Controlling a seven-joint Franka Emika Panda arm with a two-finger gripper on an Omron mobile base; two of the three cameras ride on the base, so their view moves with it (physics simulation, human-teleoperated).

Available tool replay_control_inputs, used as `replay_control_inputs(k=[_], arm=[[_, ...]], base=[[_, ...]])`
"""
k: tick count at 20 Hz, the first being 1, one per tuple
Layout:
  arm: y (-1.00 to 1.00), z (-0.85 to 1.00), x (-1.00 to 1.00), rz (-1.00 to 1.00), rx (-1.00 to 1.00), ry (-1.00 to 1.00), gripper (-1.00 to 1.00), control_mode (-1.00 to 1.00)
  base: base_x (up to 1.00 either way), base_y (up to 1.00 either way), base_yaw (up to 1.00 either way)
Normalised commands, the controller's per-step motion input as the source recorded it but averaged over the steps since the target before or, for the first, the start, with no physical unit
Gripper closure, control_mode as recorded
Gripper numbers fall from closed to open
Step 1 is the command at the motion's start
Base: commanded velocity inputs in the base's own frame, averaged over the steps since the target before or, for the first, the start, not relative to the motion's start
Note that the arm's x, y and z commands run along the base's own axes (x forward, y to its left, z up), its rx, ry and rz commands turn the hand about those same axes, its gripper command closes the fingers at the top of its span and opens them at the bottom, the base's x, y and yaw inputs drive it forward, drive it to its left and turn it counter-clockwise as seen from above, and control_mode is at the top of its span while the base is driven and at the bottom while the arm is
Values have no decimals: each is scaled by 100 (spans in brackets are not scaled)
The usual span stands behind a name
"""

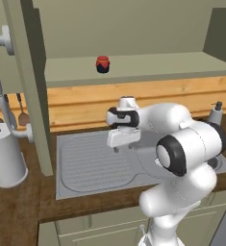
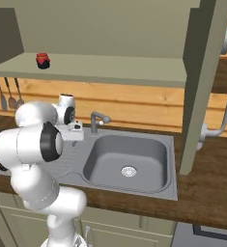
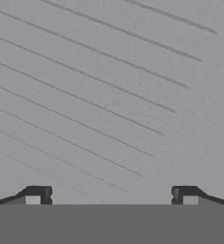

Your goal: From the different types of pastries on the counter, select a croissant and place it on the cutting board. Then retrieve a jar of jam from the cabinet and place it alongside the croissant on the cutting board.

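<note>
While the white, dark-jointed robot arm (image 1: 182, 144) folds over the worktop, its two-finger claw (image 1: 117, 149) points straight down with its dark fingertips (image 3: 37, 194) spread wide apart and nothing between them, as the hand view confirms. Beneath and all around the claw runs the long dark brown wood-plank counter (image 1: 18, 211), into which the grey steel sink unit (image 2: 129, 164) is set; the claw hangs directly above the unit's ribbed draining board (image 1: 85, 163), whose parallel grooves (image 3: 94, 95) cross the hand view diagonally, while the sunken rectangular basin (image 2: 127, 159) with its round drain lies to the claw's side, on the right in the right base view. Above and behind the claw stands the grey-green wall cabinet (image 1: 133, 29), open, with its flat door (image 1: 30, 86) swung out towards the cameras on the left of the left base view. On the cabinet's pale green shelf (image 1: 148, 67), well above the claw and a little to its left in the left base view, sits the tiny squat red and dark blue-black jar of jam (image 1: 102, 64), upright and well apart from the fingers. Beside the door, at far left, stands a pale grey cylindrical canister (image 1: 6, 158). Just beside the claw, at the basin's back edge in the right base view, rises the small grey tap (image 2: 98, 120).
</note>
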Motion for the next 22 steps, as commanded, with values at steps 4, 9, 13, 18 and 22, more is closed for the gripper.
replay_control_inputs(k=[4, 9, 13, 18, 22], arm=[[33, 61, -23, 19, -13, -50, -100, -100], [37, 95, -2, 20, -2, -24, -100, -100], [38, 100, 0, 11, 0, -13, -100, -100], [28, 100, 0, 5, 0, -19, -100, -100], [20, 100, -1, 1, 0, -19, -100, -100]], base=[[0, 0, 0], [0, 0, 0], [0, 0, 0], [0, 0, 0], [0, 0, 0]])
